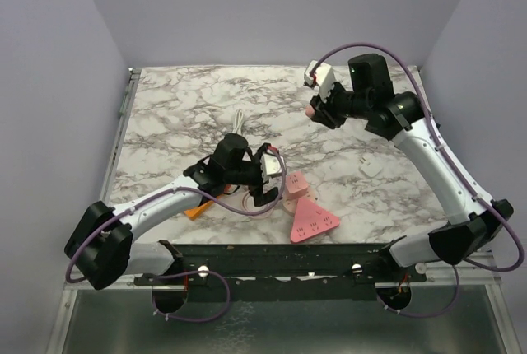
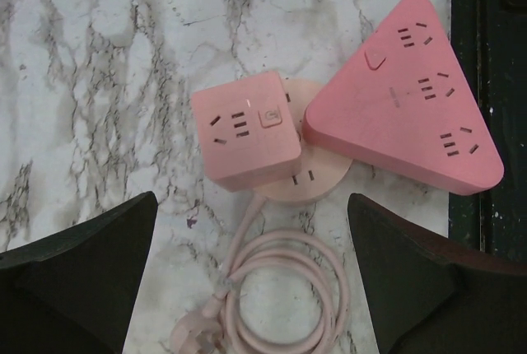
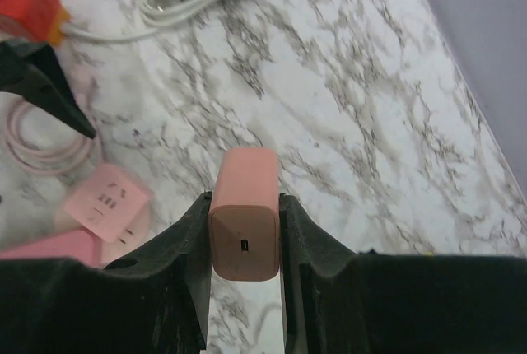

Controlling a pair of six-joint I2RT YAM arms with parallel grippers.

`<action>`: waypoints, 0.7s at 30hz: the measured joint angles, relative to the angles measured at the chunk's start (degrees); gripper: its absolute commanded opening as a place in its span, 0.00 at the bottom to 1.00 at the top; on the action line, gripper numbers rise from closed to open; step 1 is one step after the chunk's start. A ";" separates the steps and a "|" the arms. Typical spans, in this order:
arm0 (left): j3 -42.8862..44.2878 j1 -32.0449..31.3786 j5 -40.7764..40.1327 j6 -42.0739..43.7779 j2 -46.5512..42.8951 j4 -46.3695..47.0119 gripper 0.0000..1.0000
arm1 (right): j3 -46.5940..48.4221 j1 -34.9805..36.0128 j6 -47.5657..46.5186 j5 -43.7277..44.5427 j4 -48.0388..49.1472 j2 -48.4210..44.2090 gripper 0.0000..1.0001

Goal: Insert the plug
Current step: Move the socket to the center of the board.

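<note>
My right gripper (image 3: 244,243) is shut on the plug (image 3: 244,210), a pink charger block with a small port facing the camera. It holds the plug in the air over the table's back right (image 1: 311,112). Near the front edge, a pink cube socket (image 2: 247,130) rests on a round pink base (image 2: 317,181), touching a pink triangular power strip (image 2: 408,99). My left gripper (image 2: 251,280) hangs open just above the cube's coiled pink cable (image 2: 284,288), its fingers (image 2: 82,280) well apart with nothing between them. In the top view, the left gripper (image 1: 268,177) sits right beside the cube (image 1: 295,183).
A bundled white cable (image 1: 237,123) lies behind the left arm. A small white adapter (image 1: 370,170) sits at mid right, and an orange piece (image 1: 195,210) shows under the left arm. The dark front rail (image 2: 486,123) runs just in front of the triangular strip (image 1: 313,222).
</note>
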 measured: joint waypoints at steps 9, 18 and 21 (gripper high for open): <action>0.13 -5.22 -0.15 0.74 9.53 5.44 0.94 | -4.13 -6.23 -8.09 4.24 -1.92 3.58 0.01; 8.28 -5.70 -2.29 0.68 19.91 6.71 0.85 | -8.44 -7.56 -9.79 3.76 -0.39 0.68 0.01; 10.64 -5.68 -2.56 0.63 21.88 5.70 0.78 | -9.73 -7.98 -10.10 3.17 0.11 -0.52 0.01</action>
